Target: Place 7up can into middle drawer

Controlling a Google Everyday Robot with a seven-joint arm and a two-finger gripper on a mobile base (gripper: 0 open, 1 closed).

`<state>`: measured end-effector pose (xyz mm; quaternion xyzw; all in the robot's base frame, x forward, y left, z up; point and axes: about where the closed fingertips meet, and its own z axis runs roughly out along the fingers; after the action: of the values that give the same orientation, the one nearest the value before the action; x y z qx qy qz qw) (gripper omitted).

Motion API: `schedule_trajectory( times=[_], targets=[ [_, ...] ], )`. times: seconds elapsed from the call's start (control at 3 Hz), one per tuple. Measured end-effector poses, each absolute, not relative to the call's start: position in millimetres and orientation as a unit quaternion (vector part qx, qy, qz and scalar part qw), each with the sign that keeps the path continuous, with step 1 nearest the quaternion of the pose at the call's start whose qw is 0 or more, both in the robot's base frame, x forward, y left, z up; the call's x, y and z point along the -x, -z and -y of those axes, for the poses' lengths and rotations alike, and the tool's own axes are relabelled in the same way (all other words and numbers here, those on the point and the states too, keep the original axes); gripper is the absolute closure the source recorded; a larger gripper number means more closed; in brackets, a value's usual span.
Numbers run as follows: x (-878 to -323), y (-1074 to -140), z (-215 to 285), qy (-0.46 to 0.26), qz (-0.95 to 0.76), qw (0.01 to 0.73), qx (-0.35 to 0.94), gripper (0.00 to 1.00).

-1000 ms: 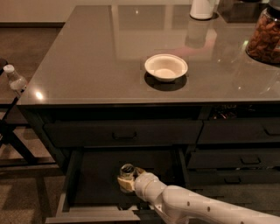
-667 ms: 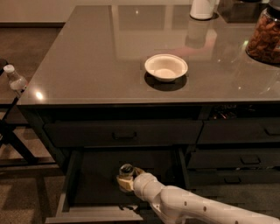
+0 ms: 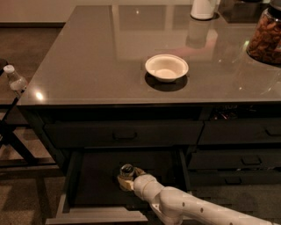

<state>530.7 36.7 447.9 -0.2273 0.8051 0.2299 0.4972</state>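
The 7up can (image 3: pixel 127 172) stands upright inside the open middle drawer (image 3: pixel 96 184), near its centre; only its silver top and a bit of its side show. My gripper (image 3: pixel 129 179) is at the end of the white arm (image 3: pixel 184 206) that reaches in from the lower right. It is down in the drawer, around the can. The can's label is hidden behind the gripper.
A white bowl (image 3: pixel 166 67) sits on the grey countertop (image 3: pixel 109 48). A white container (image 3: pixel 203 9) and a jar of nuts (image 3: pixel 265 37) stand at the back right. A clear bottle with a white cap (image 3: pixel 15 79) is at the left. A handled drawer (image 3: pixel 125 133) is above.
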Motion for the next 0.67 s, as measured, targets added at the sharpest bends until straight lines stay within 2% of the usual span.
schedule_trajectory(
  times=[0.67],
  targets=[
    [-540.7,-420.2,-37.9,-0.225,-0.802,0.505,0.226,1.0]
  ],
)
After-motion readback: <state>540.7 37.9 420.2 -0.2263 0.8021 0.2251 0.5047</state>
